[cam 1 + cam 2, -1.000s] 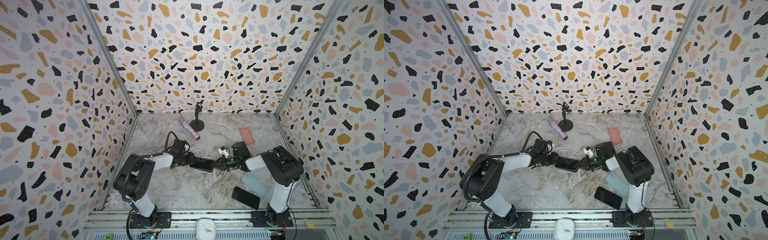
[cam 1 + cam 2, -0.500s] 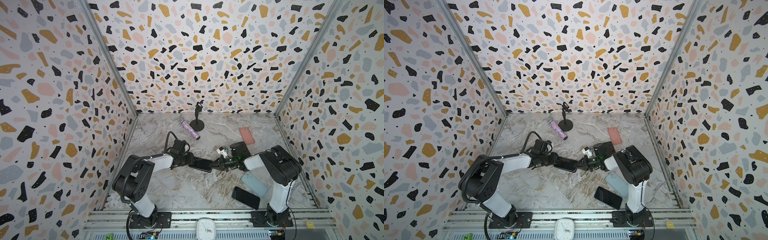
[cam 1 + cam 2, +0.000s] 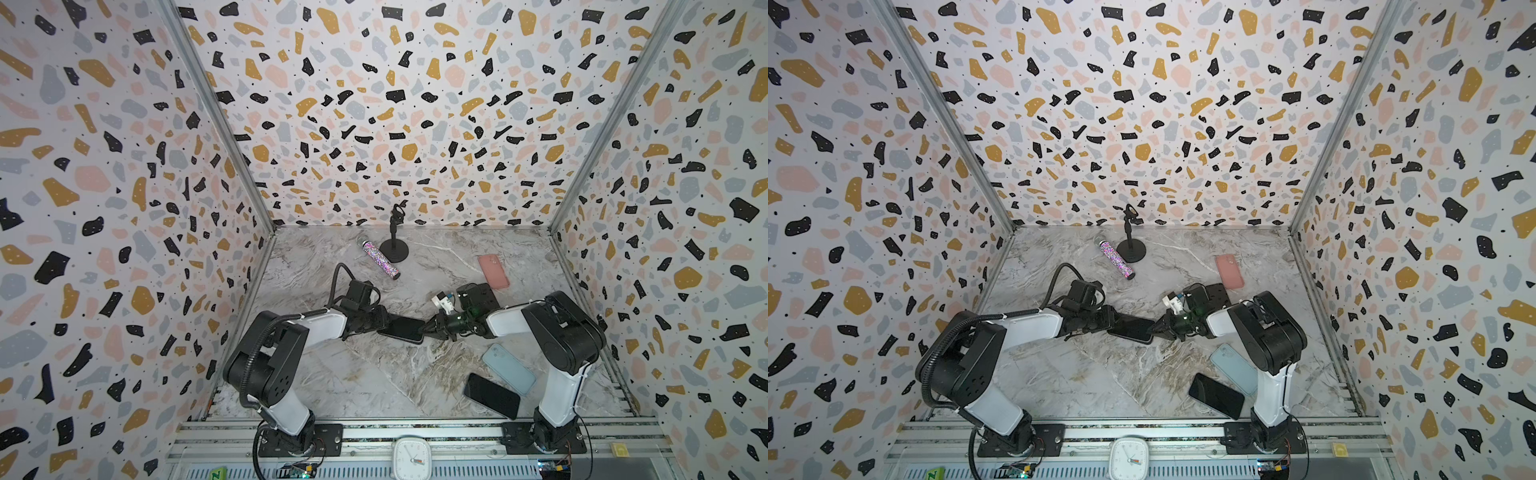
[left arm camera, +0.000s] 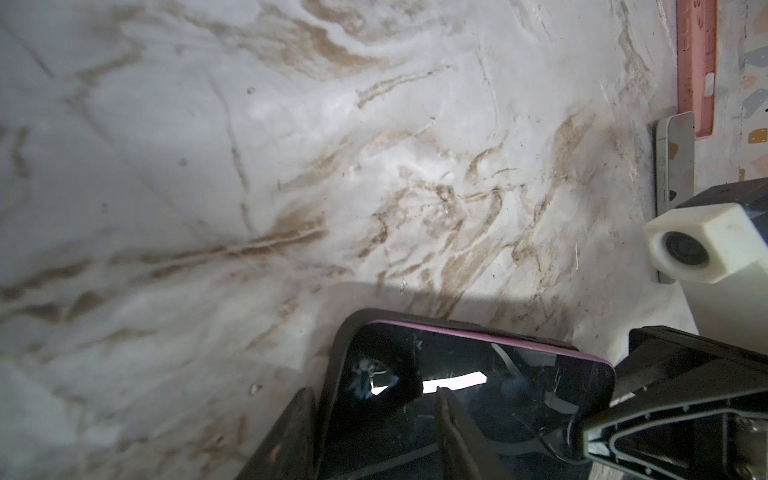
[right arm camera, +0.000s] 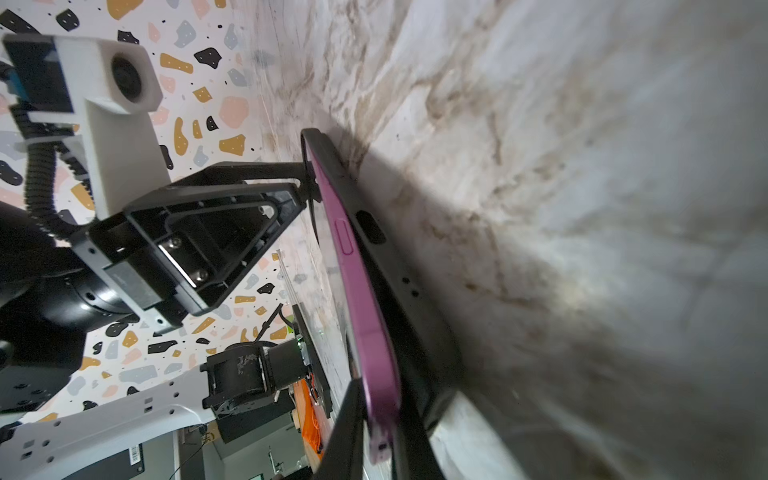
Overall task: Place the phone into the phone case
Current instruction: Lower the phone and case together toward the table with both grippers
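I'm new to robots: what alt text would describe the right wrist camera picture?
A purple phone lies partly in a black case on the marble table. The left gripper stands part open at their far end, and the right gripper, carrying this camera, pinches the near end.

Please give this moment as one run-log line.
step: phone into case | left tool: part open at case end | right tool: shut on phone end | phone: partly in, not flush

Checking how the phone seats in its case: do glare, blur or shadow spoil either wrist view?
Left wrist view: bright reflection on the phone screen, marble table partly soft. Right wrist view: the phone's purple edge is crisp, black case shadowed, nearest marble heavily blurred.
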Tool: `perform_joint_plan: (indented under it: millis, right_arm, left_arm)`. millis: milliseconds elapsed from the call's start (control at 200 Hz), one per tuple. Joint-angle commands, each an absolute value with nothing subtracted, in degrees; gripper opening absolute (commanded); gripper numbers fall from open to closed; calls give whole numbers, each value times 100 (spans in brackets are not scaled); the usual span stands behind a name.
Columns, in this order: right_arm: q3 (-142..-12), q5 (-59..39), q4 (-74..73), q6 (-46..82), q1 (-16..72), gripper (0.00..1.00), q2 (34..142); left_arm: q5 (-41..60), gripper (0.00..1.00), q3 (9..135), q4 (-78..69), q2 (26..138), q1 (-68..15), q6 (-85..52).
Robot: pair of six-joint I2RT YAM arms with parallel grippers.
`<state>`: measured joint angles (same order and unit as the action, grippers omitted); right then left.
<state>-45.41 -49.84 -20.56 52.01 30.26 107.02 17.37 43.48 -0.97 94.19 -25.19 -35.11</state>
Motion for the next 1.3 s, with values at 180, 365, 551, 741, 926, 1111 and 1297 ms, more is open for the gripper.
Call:
perform_joint_plan:
  millis: [180,365,551,741,926,1111,1297]
  right_arm:
    - [-4902,-3958,-692,4509,3314,28,10230]
    - [-5023,-3698,-333,4265,3348,39,10016]
    - [-5261,-3244,254,3964,3388,41,9793]
    - [-5456,-2901,666,3694,3442,45,9679]
    - [-5541,-2669,869,3522,3463,53,9702]
    - [-5695,-2293,1229,3357,3568,51,9662]
    - [-5618,-1970,1462,3296,3656,41,9496]
  left_arm:
    - [2509,46,4249,-70,9276,-2804,-3486]
    - [2485,46,4188,-62,9215,-2756,-3459]
    - [2492,46,4131,-43,9169,-2673,-3432]
    - [2513,47,4139,-12,9172,-2646,-3382]
    - [2527,48,4148,70,9176,-2646,-3302]
    - [2608,48,4166,117,9160,-2646,-3294]
    - [2656,52,4140,305,9010,-2650,-3228]
